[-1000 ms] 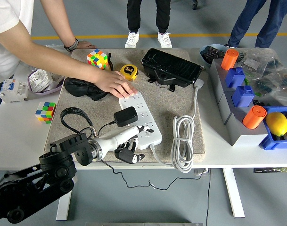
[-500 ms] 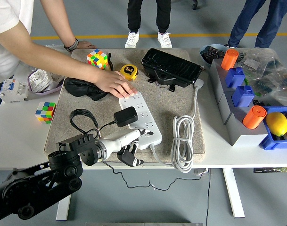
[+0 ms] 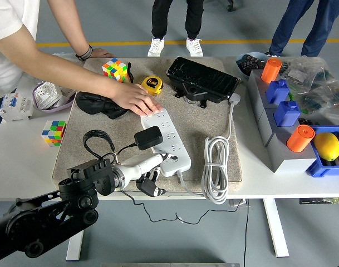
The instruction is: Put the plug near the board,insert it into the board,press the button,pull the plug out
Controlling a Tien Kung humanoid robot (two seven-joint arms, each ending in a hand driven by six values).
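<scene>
A white power strip (image 3: 169, 125) lies slantwise on the beige mat (image 3: 200, 119). A black plug adapter (image 3: 148, 137) sits on its near half, and its thin black cable loops left across the mat. My left hand (image 3: 159, 168) reaches in from the lower left at the strip's near end. One fingertip is stretched out onto that end, by the switch, while the other black fingers (image 3: 148, 187) curl under over the table's edge, holding nothing. A person's hand (image 3: 136, 100) presses flat on the strip's far end.
The strip's white cord lies coiled (image 3: 215, 167) to the right. Behind it are a black case (image 3: 202, 79), a yellow tape measure (image 3: 152, 84), a black pouch (image 3: 97, 104) and two puzzle cubes (image 3: 114, 69) (image 3: 54, 132). Grey and blue bins (image 3: 280, 130) stand at the right.
My left hand has stretched a fingertip onto the strip's near end and the forearm has moved slightly right. The black cable loop shifted right. The person's hand has stayed put.
</scene>
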